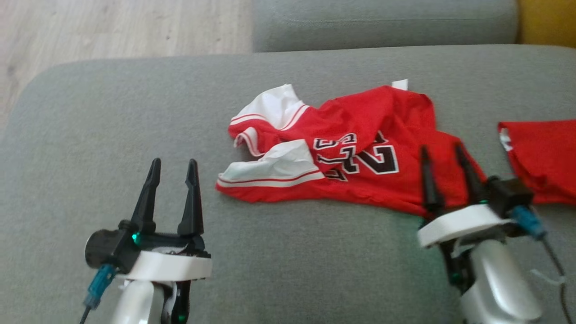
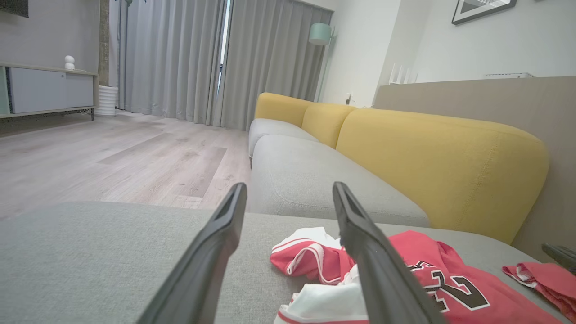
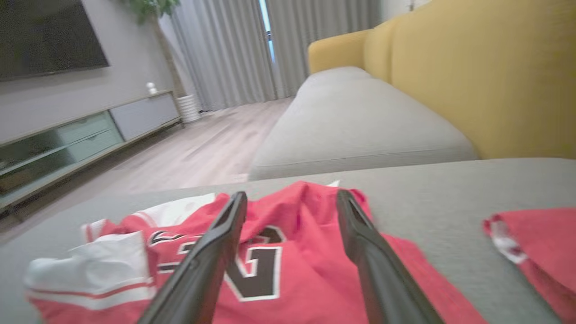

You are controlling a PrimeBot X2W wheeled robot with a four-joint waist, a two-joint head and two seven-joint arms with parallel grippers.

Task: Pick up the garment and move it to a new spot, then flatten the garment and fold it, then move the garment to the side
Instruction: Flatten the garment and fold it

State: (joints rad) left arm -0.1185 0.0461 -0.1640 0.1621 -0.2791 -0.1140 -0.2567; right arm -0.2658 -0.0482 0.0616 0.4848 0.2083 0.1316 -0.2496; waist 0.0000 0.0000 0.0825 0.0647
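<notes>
Left of the crumpled jersey (image 1: 342,148), bare grey cushion (image 1: 112,126) to its edge.

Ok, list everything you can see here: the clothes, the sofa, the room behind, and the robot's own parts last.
jersey: one, red with white trim and a black number, crumpled on the near cushion
second garment: one, red, at that cushion's right edge, apart from the jersey
seat cushions: three, grey, one near and two beyond
backrests: three, yellow, behind the seats
floor: one, pale wood, beside the sofa
curtains: grey, far wall
lamp: one, pale green shade, by the curtains
left gripper: one, dark fingers apart, over bare cushion
right gripper: one, dark fingers apart, over the jersey's right end
</notes>
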